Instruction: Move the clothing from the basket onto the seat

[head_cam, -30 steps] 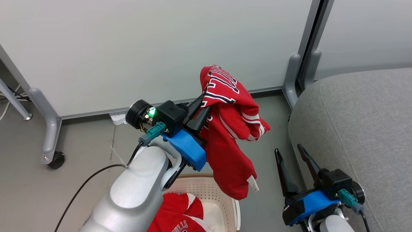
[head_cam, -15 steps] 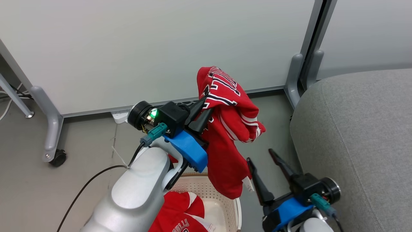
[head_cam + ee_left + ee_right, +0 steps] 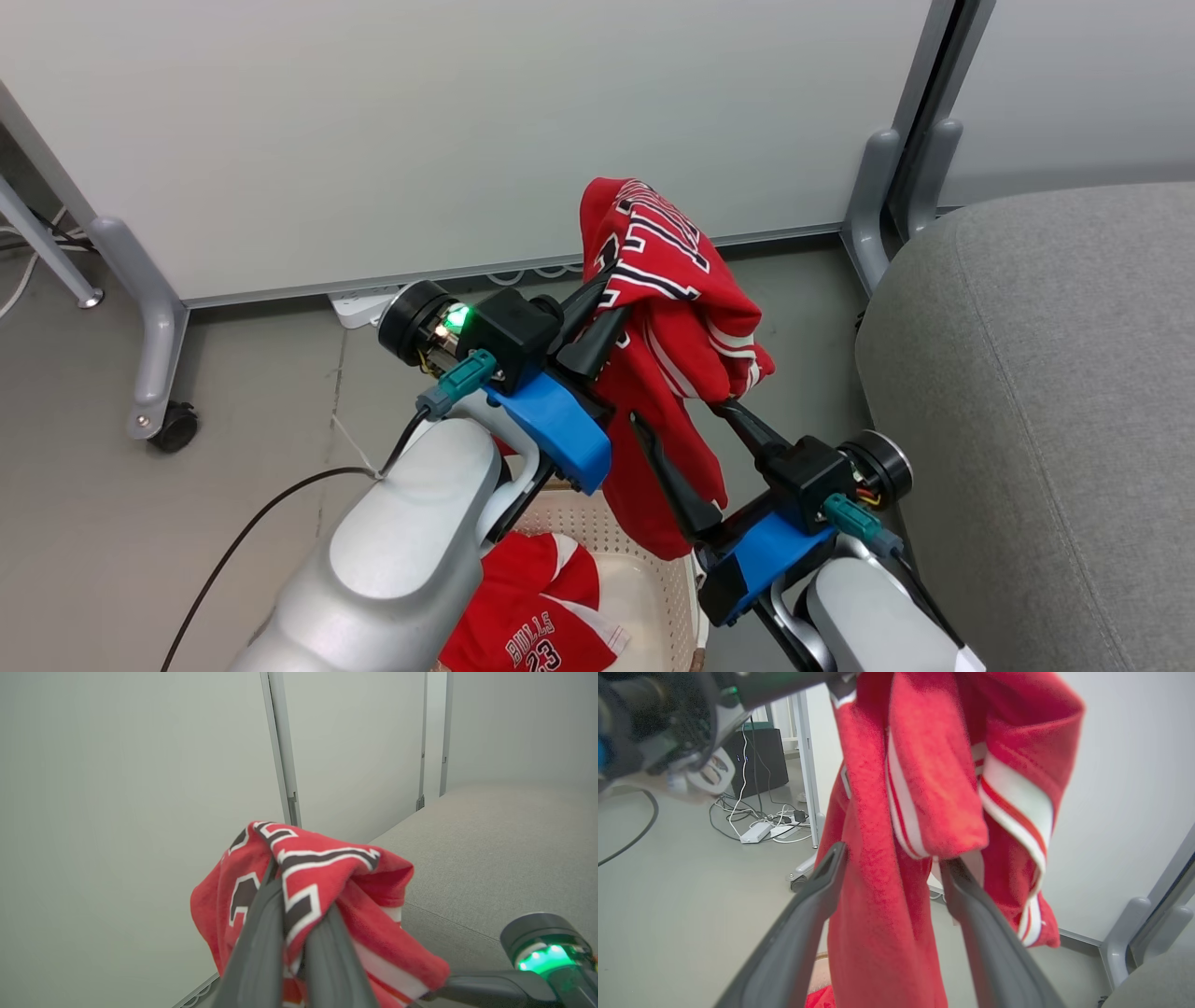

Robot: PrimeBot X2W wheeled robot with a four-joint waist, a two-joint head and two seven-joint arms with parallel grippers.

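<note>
We hold jersey (image 3: pixel 672 317) aloft: left end effector (image 3: pixel 609 297) pinching bunched fold, right end effector (image 3: pixel 678 411) spread around hanging tail. Fabric soft, light (slips easily); we'd clamp thick fold; seat (image 3: pixel 1027 373) at 3 o'clock.

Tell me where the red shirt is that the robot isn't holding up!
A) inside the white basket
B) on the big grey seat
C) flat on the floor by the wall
A: the second red garment lies inside the basket, its BULLS 23 lettering showing, below the hanging garment gripped by the left gripper.
</note>
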